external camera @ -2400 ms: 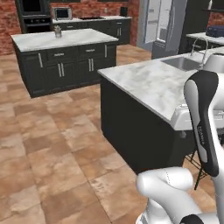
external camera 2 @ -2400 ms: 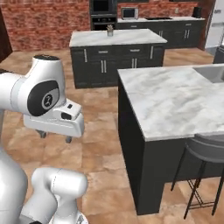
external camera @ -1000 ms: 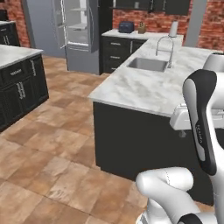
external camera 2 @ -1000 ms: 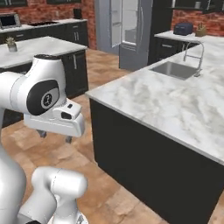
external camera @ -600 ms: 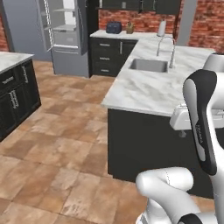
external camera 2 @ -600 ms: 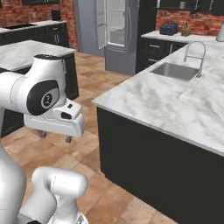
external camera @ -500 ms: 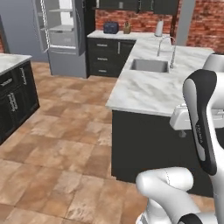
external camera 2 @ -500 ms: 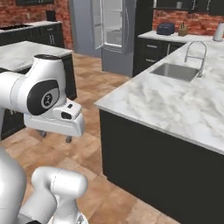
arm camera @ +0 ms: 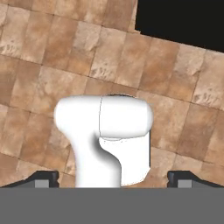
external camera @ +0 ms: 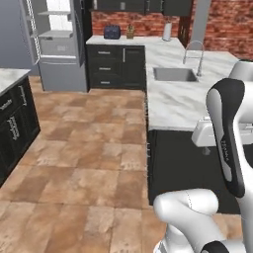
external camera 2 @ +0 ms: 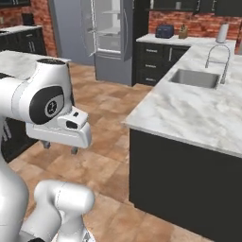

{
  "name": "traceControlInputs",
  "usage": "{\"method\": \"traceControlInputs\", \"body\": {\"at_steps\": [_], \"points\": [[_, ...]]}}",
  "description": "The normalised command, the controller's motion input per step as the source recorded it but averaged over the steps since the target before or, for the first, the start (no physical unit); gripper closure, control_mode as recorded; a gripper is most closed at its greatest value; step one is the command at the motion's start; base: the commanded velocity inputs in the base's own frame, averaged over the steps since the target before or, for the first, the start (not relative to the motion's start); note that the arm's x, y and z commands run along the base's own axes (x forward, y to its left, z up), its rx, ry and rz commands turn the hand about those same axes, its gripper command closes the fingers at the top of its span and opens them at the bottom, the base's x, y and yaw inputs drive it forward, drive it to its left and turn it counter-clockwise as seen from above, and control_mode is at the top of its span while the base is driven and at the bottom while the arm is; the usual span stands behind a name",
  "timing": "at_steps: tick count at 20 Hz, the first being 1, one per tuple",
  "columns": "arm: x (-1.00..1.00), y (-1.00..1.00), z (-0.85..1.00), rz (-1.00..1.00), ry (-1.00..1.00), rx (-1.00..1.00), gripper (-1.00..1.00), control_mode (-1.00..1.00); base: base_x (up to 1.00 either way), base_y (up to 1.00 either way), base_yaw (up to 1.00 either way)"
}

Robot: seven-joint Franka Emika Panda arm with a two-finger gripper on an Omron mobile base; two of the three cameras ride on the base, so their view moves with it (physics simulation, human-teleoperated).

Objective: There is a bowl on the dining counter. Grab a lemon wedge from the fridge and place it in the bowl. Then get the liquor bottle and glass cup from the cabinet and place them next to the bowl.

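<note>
The grey fridge stands at the back left of the left base view, its white shelves showing; in the right base view the fridge is at the top centre. My gripper hangs folded close to the arm, over the tiled floor and far from the fridge. Its two fingertips sit wide apart in the hand view with nothing between them, so it is open. The bowl, lemon wedge, liquor bottle and glass cup are out of view.
A marble counter with a sink and tap runs along the right, on a black base. Dark cabinets line the brick back wall. Another marble-topped island sits at the left edge. Brown tile floor lies between.
The whole picture has shifted, so the base has moved: the fridge and sink counter now sit nearer and more central. The arm keeps its folded pose and the gripper stays open.
</note>
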Motion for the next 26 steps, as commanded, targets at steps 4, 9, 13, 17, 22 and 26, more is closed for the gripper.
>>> {"method": "traceControlInputs", "body": {"at_steps": [4, 9, 13, 17, 22, 26], "points": [[0.00, 0.00, 0.00, 0.00, 0.00, 0.00, -1.00, 1.00, 0.37, 1.00, -0.29], [0.00, 0.00, 0.00, 0.00, 0.00, 0.00, -1.00, 1.00, 0.54, 1.00, -0.28], [0.00, 0.00, 0.00, 0.00, 0.00, 0.00, -1.00, 1.00, 0.69, 1.00, -0.26], [0.00, 0.00, 0.00, 0.00, 0.00, 0.00, -1.00, 1.00, 0.84, 0.94, -0.23], [0.00, 0.00, 0.00, 0.00, 0.00, 0.00, -1.00, 1.00, 0.99, 0.75, -0.21], [0.00, 0.00, 0.00, 0.00, 0.00, 0.00, -1.00, 1.00, 1.00, 0.52, -0.18]]}}
